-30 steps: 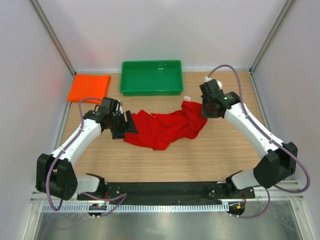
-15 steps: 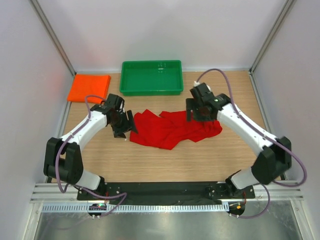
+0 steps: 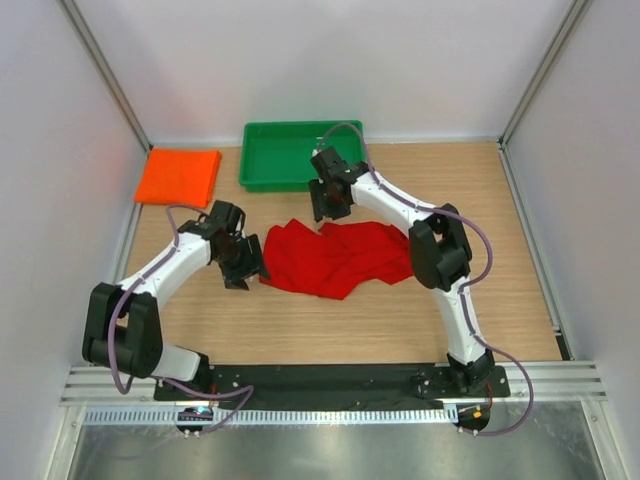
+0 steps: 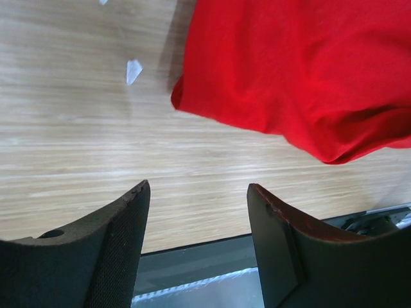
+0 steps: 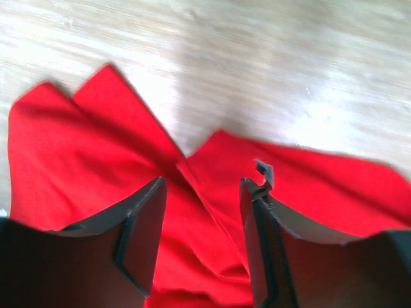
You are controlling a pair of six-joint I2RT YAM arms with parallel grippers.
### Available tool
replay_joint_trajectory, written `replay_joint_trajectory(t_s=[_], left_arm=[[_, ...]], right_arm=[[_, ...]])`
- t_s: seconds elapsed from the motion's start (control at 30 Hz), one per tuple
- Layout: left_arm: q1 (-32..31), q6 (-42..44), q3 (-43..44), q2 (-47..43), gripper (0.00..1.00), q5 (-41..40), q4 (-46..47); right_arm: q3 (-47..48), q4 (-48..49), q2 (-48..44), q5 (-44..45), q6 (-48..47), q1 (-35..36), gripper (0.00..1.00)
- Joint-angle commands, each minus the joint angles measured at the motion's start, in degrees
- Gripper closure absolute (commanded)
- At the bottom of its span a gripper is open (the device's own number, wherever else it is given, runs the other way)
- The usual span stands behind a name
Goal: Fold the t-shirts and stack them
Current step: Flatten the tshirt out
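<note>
Red t-shirt (image 3: 335,258) lay crumpled at desk centre, unfolded; orange t-shirt (image 3: 178,176) sat folded at the 10 o'clock corner, well apart, with the green tray (image 3: 275,160) at 12 o'clock. Left end effector (image 4: 196,189) was open and empty, over bare desk just beside the shirt's 9 o'clock hem. Right end effector (image 5: 202,183) was open too, with nothing pinched, over overlapping folds at the shirt's 12 o'clock edge. Risks, as judged: a right pinch there could catch several layers and lift the bunch instead of one hem. The left could close on nothing, since it sat off the cloth. The right arm reached across the shirt close to the tray, so it might snag the cloth or bump the tray wall. Versus one second earlier: the right arm had swung from the shirt's 3 o'clock end to its 12 o'clock edge, the cloth raised there had dropped flatter, the left had barely shifted, and the orange shirt and tray were unmoved.
</note>
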Motion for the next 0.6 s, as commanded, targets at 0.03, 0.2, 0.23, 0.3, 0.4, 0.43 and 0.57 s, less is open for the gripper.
replay_joint_trajectory(t_s=[0.03,0.2,0.23,0.3,0.4,0.43,0.57], left_arm=[[0.76,-0.36,-2.60,-3.95,0.37,0.63,1.27],[2.61,0.34,-3.22,-3.42,0.33,0.80,1.01],[2.78,0.51,-2.96,-3.07,0.32,1.07,0.92],[3.13,0.52,-2.52,-1.76,0.30,1.07,1.27],[3.66,0.43,-1.20,1.49,0.28,1.94,2.14],[3.66,0.52,-0.24,2.37,0.28,2.30,2.32],[3.66,0.16,1.35,7.90,0.28,4.23,4.08]], right_arm=[[7.48,-2.12,2.56,-0.87,-1.72,1.25,0.50],[7.40,-3.09,4.23,0.89,-1.99,1.69,0.51],[6.96,-3.09,4.32,0.80,-2.08,1.78,0.52],[6.69,-3.27,4.84,0.62,-2.25,1.95,0.52],[6.17,-3.27,5.38,0.36,-2.43,2.04,0.52],[5.99,-3.18,5.81,0.62,-2.34,2.04,0.52],[6.87,-3.53,7.57,2.63,-2.60,2.13,0.56]])
